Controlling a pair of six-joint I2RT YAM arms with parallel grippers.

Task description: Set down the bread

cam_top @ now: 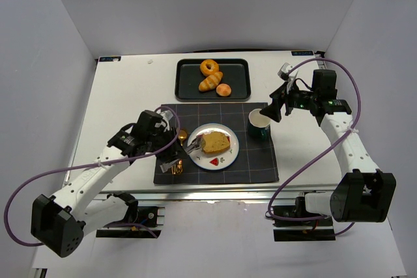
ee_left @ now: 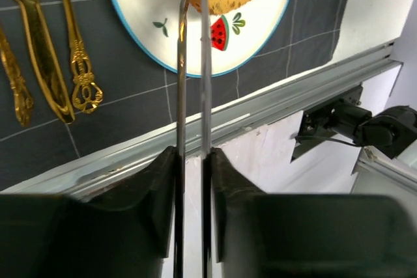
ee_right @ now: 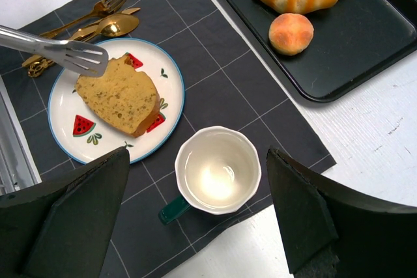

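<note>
One slice of bread (cam_top: 215, 142) lies flat on a round white plate (cam_top: 219, 162) with a blue rim and little watermelon pictures, a touch towards the plate's far side. A pair of metal tongs (cam_top: 187, 148) reaches in from the left, its slotted tip sitting on the slice's left end; from where I stand I cannot tell whether the tip pinches the crust or only rests against it. The left claw (cam_top: 174, 156) is clamped on the tongs' handles, squeezing the two arms nearly parallel with just a thin gap between them. The plate sits on a dark grid-patterned placemat (cam_top: 254, 161), with gold cutlery (cam_top: 177, 166) laid just beside it on the left. On the mat's right side stands a green mug (cam_top: 258, 124) with a white inside, near the plate but not touching it. The right claw (cam_top: 269, 110) hangs above that mug with its fingers spread wide, gripping nothing. Past the mat, at the far side of the white table (cam_top: 130, 89), is a black tray (cam_top: 189, 86) holding a doughnut (cam_top: 209, 66), a striped roll (cam_top: 210, 81) and a small round bun (cam_top: 223, 90).
</note>
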